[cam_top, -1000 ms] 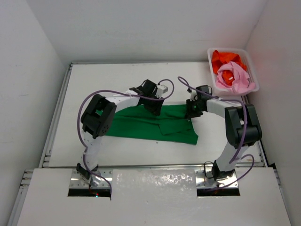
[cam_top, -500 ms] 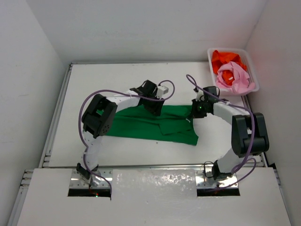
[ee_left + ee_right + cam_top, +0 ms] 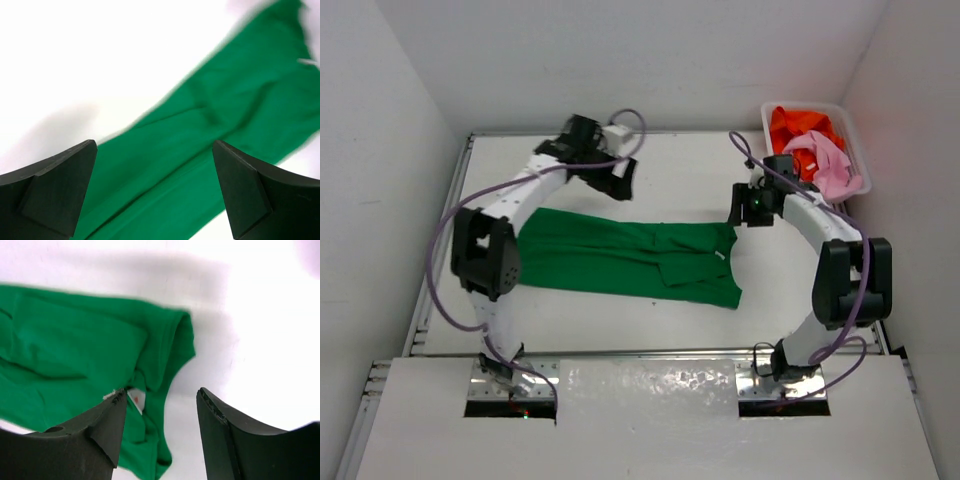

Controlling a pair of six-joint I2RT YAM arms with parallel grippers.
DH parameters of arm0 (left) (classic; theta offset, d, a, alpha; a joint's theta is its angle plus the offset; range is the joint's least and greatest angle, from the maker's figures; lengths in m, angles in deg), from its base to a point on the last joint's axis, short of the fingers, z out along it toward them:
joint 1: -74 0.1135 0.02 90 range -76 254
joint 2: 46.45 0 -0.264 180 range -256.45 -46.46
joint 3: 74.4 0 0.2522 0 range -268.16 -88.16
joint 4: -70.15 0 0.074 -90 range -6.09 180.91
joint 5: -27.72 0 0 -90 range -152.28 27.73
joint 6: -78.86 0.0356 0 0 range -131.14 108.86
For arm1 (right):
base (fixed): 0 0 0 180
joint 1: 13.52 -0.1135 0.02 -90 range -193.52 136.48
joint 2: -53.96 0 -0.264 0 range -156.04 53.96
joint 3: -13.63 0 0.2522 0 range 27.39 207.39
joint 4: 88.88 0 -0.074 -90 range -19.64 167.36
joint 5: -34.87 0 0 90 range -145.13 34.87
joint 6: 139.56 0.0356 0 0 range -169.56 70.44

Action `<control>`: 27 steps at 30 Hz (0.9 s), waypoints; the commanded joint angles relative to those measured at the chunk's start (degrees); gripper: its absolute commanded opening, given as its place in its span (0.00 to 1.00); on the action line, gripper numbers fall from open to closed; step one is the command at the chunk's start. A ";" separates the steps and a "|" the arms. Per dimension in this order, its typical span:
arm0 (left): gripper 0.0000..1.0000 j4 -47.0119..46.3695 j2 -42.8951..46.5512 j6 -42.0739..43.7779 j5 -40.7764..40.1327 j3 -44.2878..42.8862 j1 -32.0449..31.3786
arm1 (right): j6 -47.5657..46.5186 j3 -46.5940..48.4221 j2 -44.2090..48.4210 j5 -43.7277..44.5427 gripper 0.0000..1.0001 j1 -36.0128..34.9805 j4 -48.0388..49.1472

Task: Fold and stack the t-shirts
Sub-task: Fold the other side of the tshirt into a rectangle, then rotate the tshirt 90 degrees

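The green shirt point(image 3: 610, 262) lies spread on the table point(image 3: 690, 170). The left fingers point(image 3: 50, 195), beyond its far edge, and the right fingers point(image 3: 235, 440), at its right end, stand apart, empty. The pink shirt point(image 3: 828, 168) and orange shirt point(image 3: 794, 124) sit in the basket point(image 3: 767, 118), far right of it.

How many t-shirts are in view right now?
3: green t-shirt spread on the table; orange t-shirt and pink t-shirt bunched in the white basket at far right. Others may be hidden underneath.

Left arm point(image 3: 510, 200): I have it stretched to the far side, elbow out left. Left gripper point(image 3: 620, 180) angles down-right, jaws spread wide, gripping nothing.
Right arm point(image 3: 820, 225): I have it bowed out right. Right gripper point(image 3: 740, 212) angles down-left, jaws parted, gripping nothing.
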 commanded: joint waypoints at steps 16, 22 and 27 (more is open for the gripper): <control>1.00 -6.60 -0.47 2.49 -10.40 21.05 34.71 | 1.61 13.19 -23.13 5.53 0.48 -1.56 2.74; 0.60 -9.25 -2.49 2.22 -8.99 22.28 34.71 | 2.23 14.59 -25.86 5.45 0.17 -1.82 4.68; 0.00 -5.46 -1.54 5.81 -10.48 24.11 35.33 | 2.84 20.56 -29.81 3.86 0.00 -2.09 6.26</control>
